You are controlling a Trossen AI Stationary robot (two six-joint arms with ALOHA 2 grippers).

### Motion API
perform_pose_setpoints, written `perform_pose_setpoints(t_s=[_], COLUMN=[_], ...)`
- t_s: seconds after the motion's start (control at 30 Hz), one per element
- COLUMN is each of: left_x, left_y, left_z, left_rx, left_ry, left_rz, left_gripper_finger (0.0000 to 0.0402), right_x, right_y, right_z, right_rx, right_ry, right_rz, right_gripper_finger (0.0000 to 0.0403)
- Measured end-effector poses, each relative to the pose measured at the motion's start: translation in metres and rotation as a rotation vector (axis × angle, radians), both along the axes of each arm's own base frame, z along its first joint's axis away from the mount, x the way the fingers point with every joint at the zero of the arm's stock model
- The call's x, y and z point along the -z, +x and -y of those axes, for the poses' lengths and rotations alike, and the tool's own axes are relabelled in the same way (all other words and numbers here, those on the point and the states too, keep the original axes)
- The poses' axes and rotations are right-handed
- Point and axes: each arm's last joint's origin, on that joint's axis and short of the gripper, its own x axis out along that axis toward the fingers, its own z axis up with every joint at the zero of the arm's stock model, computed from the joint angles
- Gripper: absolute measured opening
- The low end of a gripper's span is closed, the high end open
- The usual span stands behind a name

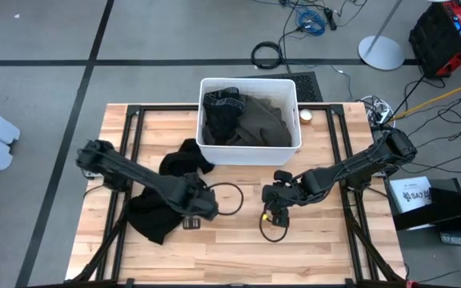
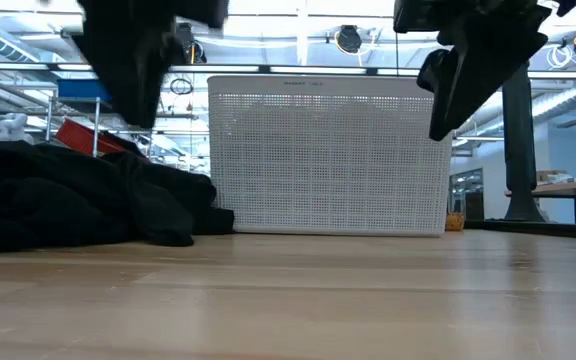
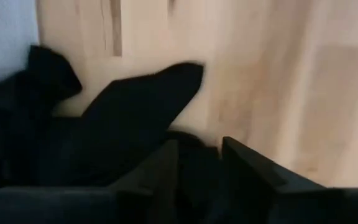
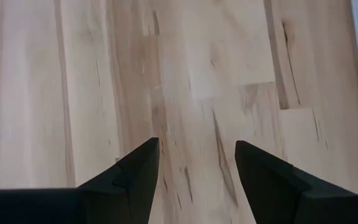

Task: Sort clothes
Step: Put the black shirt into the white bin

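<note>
Black clothes (image 1: pixel 162 196) lay heaped on the wooden surface (image 1: pixel 318 248) at 9 o'clock from centre, with more dark clothes in the white bin (image 1: pixel 250 149) at 12. Left fingers (image 3: pixel 197 168) stood slightly apart over the black fabric; whether they gripped it I could not tell. Right fingers (image 4: pixel 197 180) gaped wide over bare wood, holding nothing. "SA7" showed on a box (image 1: pixel 413 194) at 3 o'clock. The low view showed most plainly the bin's perforated wall (image 2: pixel 328 155).

light: bright, even, overhead | glare: ceiling lamps, low view | blur: left wrist view soft | shadows: faint
</note>
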Motion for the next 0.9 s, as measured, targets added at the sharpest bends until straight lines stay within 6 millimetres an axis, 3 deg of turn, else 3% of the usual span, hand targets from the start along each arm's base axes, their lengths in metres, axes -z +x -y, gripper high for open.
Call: perform_pose_setpoints(t_s=[0.2,0.4,0.53,0.73,0.9], left_x=[0.052,0.1,0.112,0.114,0.114], left_y=[0.022,0.034,0.038,0.043,0.048], left_z=[0.003,0.0,-0.007,-0.028,-0.057], left_rx=[0.199,0.33,0.345,0.372,0.293], left_ry=[0.069,0.238,0.237,0.104,-0.092], left_rz=[-0.157,-0.287,-0.348,-0.392,-0.409], left_gripper_finger=[0.0206,0.0236,0.0237,0.0235,0.0198], right_x=[-0.001,-0.001,-0.001,-0.001,-0.001], right_y=[0.001,0.001,-0.001,-0.002,-0.004], right_z=[-0.001,-0.003,-0.008,-0.015,-0.019], right_rx=[0.006,0.016,0.015,-0.008,0.007], right_ry=[0.005,0.014,0.022,0.027,0.043], right_rz=[0.019,0.023,0.023,0.032,0.036], right_gripper_finger=[0.02,0.02,0.02,0.02,0.02])
